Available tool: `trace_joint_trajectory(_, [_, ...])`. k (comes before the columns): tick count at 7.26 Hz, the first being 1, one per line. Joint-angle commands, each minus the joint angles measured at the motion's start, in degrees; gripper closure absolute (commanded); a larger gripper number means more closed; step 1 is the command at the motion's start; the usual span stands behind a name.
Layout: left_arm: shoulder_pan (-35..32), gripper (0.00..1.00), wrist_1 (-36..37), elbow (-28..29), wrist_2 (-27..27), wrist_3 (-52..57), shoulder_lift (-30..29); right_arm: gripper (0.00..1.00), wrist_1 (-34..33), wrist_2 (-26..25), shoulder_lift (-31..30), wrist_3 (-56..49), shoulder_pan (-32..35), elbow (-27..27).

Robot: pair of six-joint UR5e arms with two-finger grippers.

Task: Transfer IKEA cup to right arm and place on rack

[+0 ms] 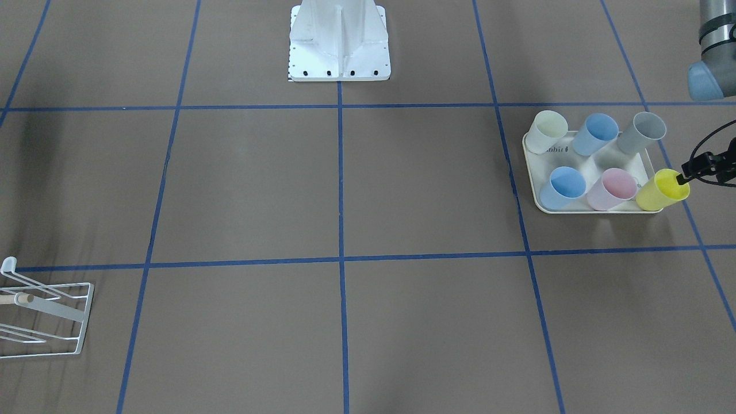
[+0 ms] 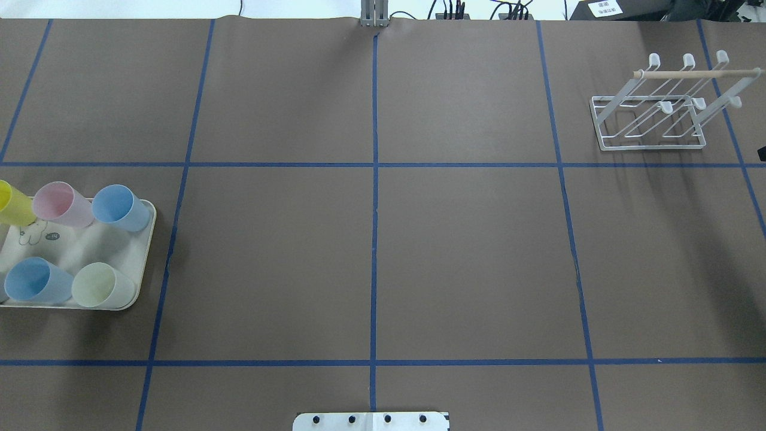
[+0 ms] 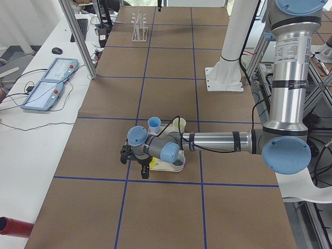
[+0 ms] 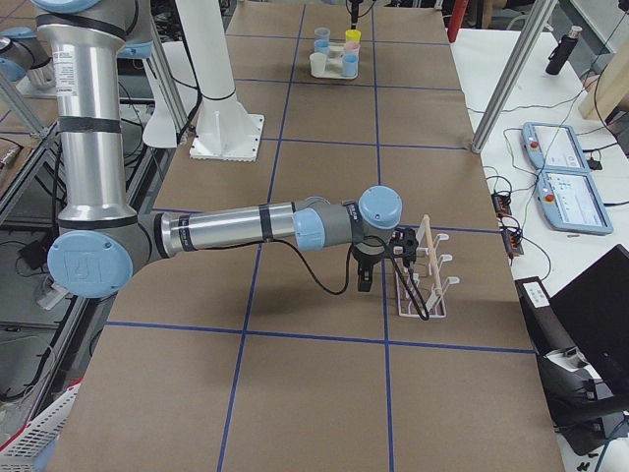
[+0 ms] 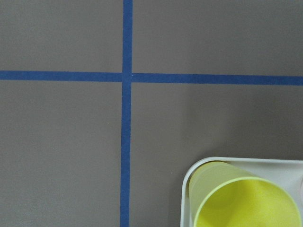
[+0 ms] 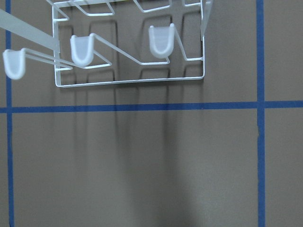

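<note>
Left pincer (image 1: 685, 177), grip unreadable, at the rim of the upright yellow cup (image 1: 661, 191) on the tray's (image 1: 592, 163) corner; right pincer (image 4: 365, 283), likewise unreadable, hangs beside the rack (image 2: 652, 117).

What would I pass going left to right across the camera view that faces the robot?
White wire-frame rack with a wooden peg → white metal robot base → cream rabbit-print tray → black end effector of the left arm, at the rim of the yellow plastic cup.
</note>
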Motion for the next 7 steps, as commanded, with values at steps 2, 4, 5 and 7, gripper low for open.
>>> trace_joint_trajectory(2, [1.18, 0.42, -2.40, 2.87, -0.60, 0.02, -0.09, 0.01, -0.09, -0.01, 0.02, 0.00, -0.20, -0.25])
trace_joint_trajectory(4, [1.89, 1.00, -4.40, 2.80, -0.70, 0.29, -0.45, 0.00, -0.09, 0.08, 0.20, 0.09, -0.38, -0.17])
trace_joint_trajectory(5, [1.72, 1.00, -5.29, 0.02, -1.57, -0.23, 0.07, 0.01, -0.09, 0.08, 0.55, 0.00, -0.46, -0.25])
trace_joint_trajectory(7, [-2.29, 1.00, 1.33, -7.71, -5.26, -0.24, -0.18, 0.00, -0.09, 0.26, 2.30, 0.00, -2.91, -0.34])
